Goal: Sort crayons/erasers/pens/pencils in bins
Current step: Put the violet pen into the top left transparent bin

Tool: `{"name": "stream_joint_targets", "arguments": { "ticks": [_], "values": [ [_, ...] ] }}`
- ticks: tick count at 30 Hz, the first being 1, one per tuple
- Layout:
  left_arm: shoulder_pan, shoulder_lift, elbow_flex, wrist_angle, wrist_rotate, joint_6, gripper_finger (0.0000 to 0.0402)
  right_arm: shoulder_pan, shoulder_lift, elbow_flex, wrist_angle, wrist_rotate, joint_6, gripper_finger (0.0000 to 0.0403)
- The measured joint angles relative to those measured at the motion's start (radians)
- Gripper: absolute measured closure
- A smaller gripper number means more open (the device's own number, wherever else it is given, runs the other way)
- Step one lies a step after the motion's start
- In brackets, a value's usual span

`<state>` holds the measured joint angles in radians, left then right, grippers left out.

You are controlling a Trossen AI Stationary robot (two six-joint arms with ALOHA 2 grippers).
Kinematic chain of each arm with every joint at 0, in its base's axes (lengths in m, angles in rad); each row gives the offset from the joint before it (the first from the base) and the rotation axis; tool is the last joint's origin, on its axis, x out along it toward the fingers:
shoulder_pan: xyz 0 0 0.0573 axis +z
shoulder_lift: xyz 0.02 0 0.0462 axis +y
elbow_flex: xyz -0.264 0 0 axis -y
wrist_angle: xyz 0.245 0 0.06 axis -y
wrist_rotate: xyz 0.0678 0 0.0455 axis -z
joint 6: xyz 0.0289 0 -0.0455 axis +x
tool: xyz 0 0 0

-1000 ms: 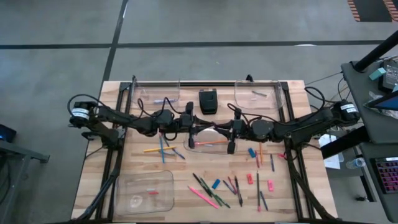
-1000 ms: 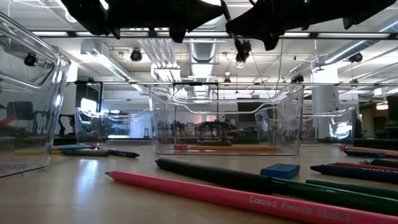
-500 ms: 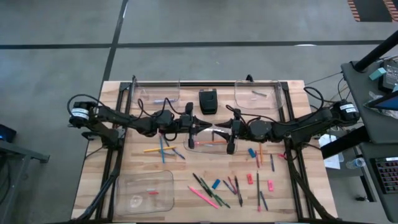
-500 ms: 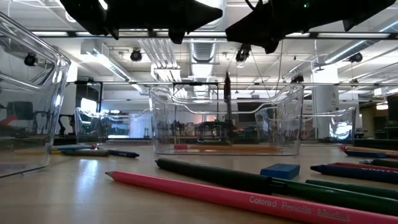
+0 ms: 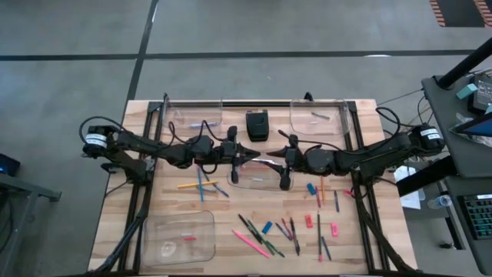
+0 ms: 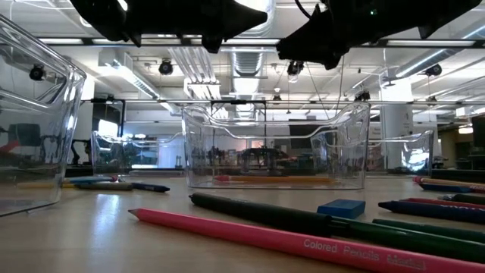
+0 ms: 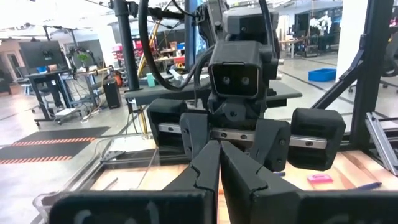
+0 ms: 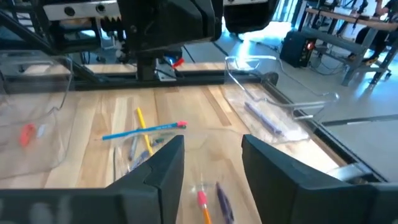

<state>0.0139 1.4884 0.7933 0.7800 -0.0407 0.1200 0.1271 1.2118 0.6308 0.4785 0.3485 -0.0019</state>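
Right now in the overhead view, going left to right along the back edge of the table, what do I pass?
Back-left bin → small black box → back-right bin.

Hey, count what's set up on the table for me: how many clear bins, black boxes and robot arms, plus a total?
Clear bins: 4
Black box: 1
Robot arms: 2
Total: 7

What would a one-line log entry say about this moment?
right gripper: open above clear plastic centre bin | in bin: orange pencil, dark purple pen | left gripper: shut, facing it | loose sticks and erasers left on wooden table
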Motion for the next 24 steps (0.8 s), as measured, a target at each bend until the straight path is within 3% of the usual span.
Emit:
{"name": "stream_joint_targets", "arguments": {
  "ticks": [5,13,20,24],
  "values": [
    [0.001,0.000,0.000,-0.013,-0.001,0.000,0.0401,-0.014,0.000,0.000,-0.074,-0.001,0.030,0.0259],
    [0.014,-0.035,0.000,-0.067,-0.002,0.000,0.0401,-0.076,0.029,0.088,-0.345,-0.136,0.078,0.0258],
    [0.016,-0.193,-0.024,-0.216,-0.002,-0.002,0.0401,-0.116,0.190,0.240,-0.536,-0.251,0.009,0.0267],
    [0.016,-0.256,-0.082,-0.209,-0.002,-0.005,0.0401,-0.143,0.320,0.330,-0.607,-0.270,-0.020,0.0272]
  ]
}}
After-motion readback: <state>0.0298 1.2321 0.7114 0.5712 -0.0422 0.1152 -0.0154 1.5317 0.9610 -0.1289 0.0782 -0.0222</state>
